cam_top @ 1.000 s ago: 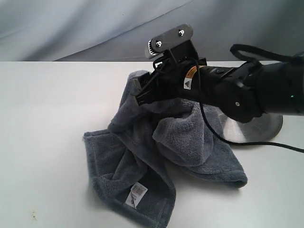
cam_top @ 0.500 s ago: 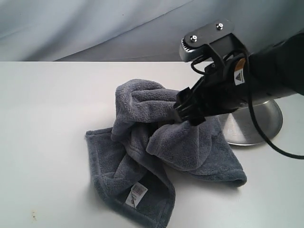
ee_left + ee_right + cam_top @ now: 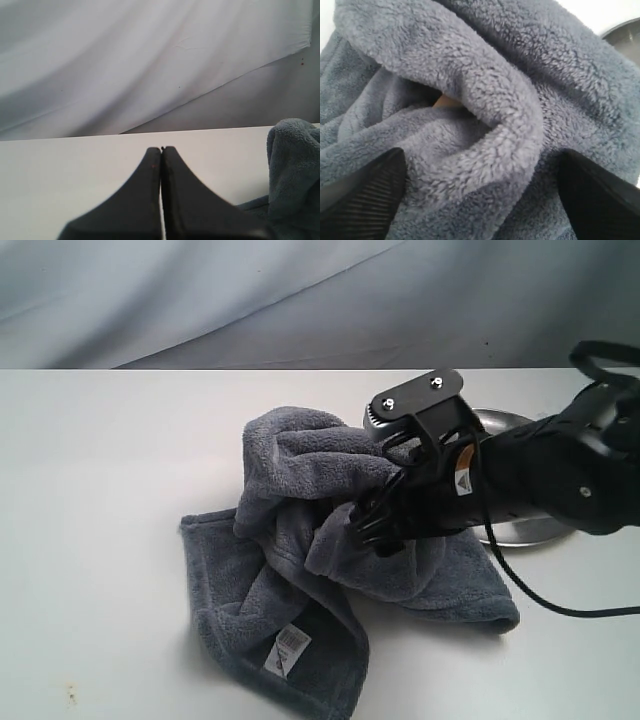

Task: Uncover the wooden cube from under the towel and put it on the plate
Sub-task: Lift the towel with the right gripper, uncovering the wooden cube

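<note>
The blue-grey towel (image 3: pixel 300 540) lies bunched in a heap on the white table, its white label (image 3: pixel 288 650) near the front. My right gripper (image 3: pixel 375 525) is down on the heap's middle, open, its fingers (image 3: pixel 375 195) wide apart on either side of a thick fold (image 3: pixel 485 130). In the right wrist view a tan sliver of the wooden cube (image 3: pixel 447 102) peeks from a dark gap under that fold; the exterior view hides it. The steel plate (image 3: pixel 525 533) sits behind the right arm, mostly covered. My left gripper (image 3: pixel 161 150) is shut and empty above bare table, with the towel (image 3: pixel 295 165) off to one side of it.
A grey-blue cloth backdrop (image 3: pixel 200 300) hangs behind the table. The white tabletop (image 3: pixel 90 490) stretches left of the towel. A black cable (image 3: pixel 560 608) trails from the right arm across the table near the plate.
My right gripper let go of the towel's raised back-left part, which dropped back onto the heap, then swung right and came down onto the towel's middle fold.
</note>
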Available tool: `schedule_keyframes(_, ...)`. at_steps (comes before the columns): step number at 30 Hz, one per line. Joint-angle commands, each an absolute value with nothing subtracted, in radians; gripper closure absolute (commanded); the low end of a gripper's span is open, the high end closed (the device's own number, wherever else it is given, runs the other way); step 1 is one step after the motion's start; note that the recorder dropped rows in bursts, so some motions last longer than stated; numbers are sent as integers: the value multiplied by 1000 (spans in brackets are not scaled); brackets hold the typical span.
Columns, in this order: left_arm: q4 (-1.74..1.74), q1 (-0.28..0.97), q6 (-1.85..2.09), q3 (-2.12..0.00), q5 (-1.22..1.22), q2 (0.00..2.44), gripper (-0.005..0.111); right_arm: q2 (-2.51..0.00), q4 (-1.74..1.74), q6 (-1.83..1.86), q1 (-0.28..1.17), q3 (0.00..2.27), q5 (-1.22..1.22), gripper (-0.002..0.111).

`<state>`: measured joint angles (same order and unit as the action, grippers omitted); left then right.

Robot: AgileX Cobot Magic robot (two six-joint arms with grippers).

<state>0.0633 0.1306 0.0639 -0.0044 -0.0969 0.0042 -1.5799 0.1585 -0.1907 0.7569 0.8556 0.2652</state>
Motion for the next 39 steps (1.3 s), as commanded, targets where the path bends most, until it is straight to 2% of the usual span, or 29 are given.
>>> schedule_keyframes(1, 66, 128, 61, 0, -84, 0, 107, -1645, 173, -224, 757, 849, 233, 35)
schedule_keyframes(3, 66, 128, 61, 0, -84, 0, 107, -1662, 173, -246, 757, 849, 241, 39)
schedule_keyframes(6, 66, 128, 61, 0, -84, 0, 107, -1670, 173, -251, 757, 849, 259, 52)
schedule_keyframes(12, 66, 128, 61, 0, -84, 0, 107, -1613, 173, -255, 757, 849, 290, 97)
schedule_keyframes(14, 66, 128, 61, 0, -84, 0, 107, -1561, 171, -256, 757, 849, 293, 108)
schedule_keyframes(19, 66, 128, 61, 0, -84, 0, 107, -1425, 177, -258, 757, 852, 255, 108)
schedule_keyframes(24, 66, 128, 61, 0, -84, 0, 107, -1355, 231, -232, 757, 852, 58, 108)
schedule_keyframes(35, 66, 128, 61, 0, -84, 0, 107, -1462, 251, 29, 757, 852, -394, 108)
schedule_keyframes(39, 66, 128, 61, 0, -84, 0, 107, -1560, 51, 173, 757, 852, -550, 108)
